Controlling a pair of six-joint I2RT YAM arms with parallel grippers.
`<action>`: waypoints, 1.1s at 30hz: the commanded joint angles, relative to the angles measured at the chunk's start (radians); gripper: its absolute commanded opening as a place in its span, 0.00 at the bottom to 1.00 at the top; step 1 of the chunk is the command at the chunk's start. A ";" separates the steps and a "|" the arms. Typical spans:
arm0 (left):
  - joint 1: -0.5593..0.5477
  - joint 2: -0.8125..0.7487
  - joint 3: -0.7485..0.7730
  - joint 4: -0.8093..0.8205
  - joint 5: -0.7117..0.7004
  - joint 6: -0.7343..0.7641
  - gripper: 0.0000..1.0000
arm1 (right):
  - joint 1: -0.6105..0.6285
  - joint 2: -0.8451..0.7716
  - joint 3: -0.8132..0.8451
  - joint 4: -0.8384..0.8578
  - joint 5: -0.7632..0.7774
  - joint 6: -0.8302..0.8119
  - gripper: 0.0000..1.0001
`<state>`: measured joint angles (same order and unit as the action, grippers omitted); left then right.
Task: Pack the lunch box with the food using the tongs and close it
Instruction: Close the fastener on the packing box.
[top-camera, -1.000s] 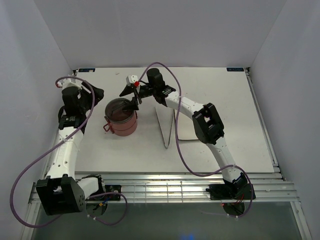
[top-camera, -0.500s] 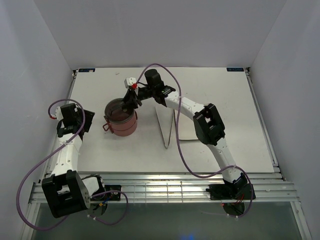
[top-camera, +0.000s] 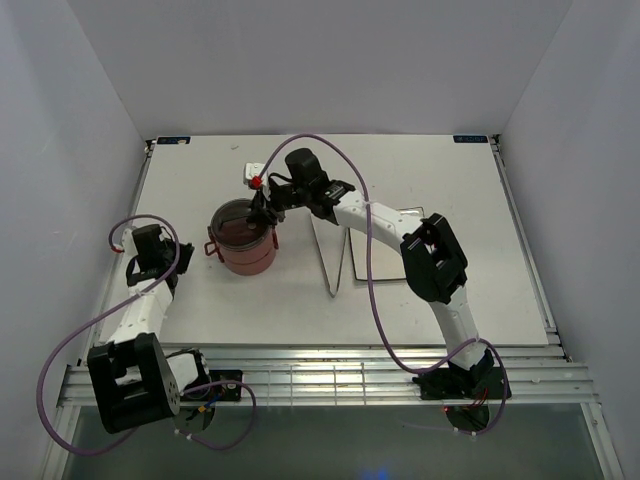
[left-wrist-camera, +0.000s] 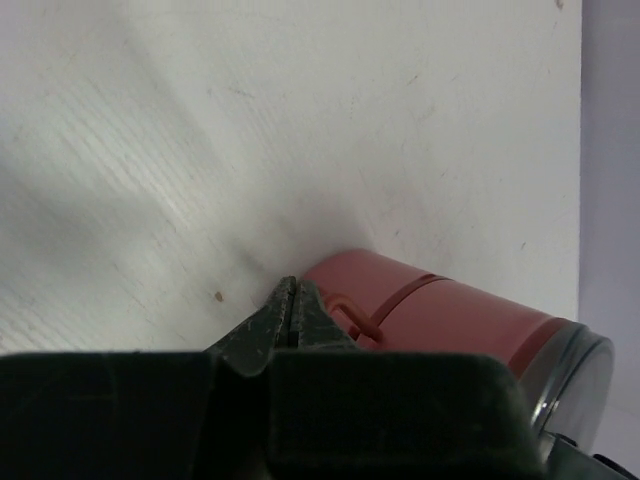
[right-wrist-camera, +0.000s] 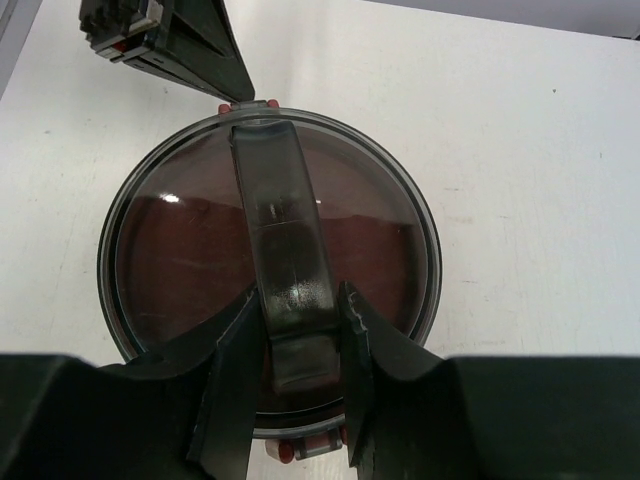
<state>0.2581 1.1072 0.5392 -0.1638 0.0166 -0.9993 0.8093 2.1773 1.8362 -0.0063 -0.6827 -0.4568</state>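
The lunch box (top-camera: 243, 243) stands left of the table's middle, a dusty-red round stack under a grey see-through top cover (right-wrist-camera: 200, 230). My right gripper (right-wrist-camera: 300, 335) reaches over it from the right. Its fingers (right-wrist-camera: 238, 350) are shut on both sides of the cover's dark strap handle (right-wrist-camera: 280, 230). In the top view the right gripper (top-camera: 262, 205) sits on the cover. My left gripper (left-wrist-camera: 290, 300) is shut with nothing in it, low over the table to the left of the lunch box (left-wrist-camera: 450, 320); in the top view the left gripper (top-camera: 150, 245) is drawn back. The silver tongs (top-camera: 338, 260) lie in a V to the right of the box. The food is out of view.
The right arm (top-camera: 400, 225) arches across the table's middle, its purple cable looping above it. White walls close the table in at left, back and right. A metal rail (top-camera: 330, 375) runs along the near edge.
My left arm has pulled back toward the near left and its gripper has shut. My right gripper has closed on the cover's handle.
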 joint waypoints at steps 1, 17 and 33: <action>-0.020 0.066 0.018 0.156 0.049 0.089 0.00 | 0.016 -0.001 -0.032 -0.077 0.133 0.035 0.08; -0.146 0.212 -0.039 0.297 0.042 0.097 0.00 | 0.024 -0.002 -0.087 -0.011 0.143 0.165 0.08; -0.063 0.227 0.058 0.185 -0.058 0.392 0.00 | 0.011 -0.002 -0.074 -0.037 0.158 0.194 0.08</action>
<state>0.1947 1.3376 0.5602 0.0452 -0.0383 -0.6640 0.8341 2.1571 1.7836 0.0769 -0.5751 -0.3180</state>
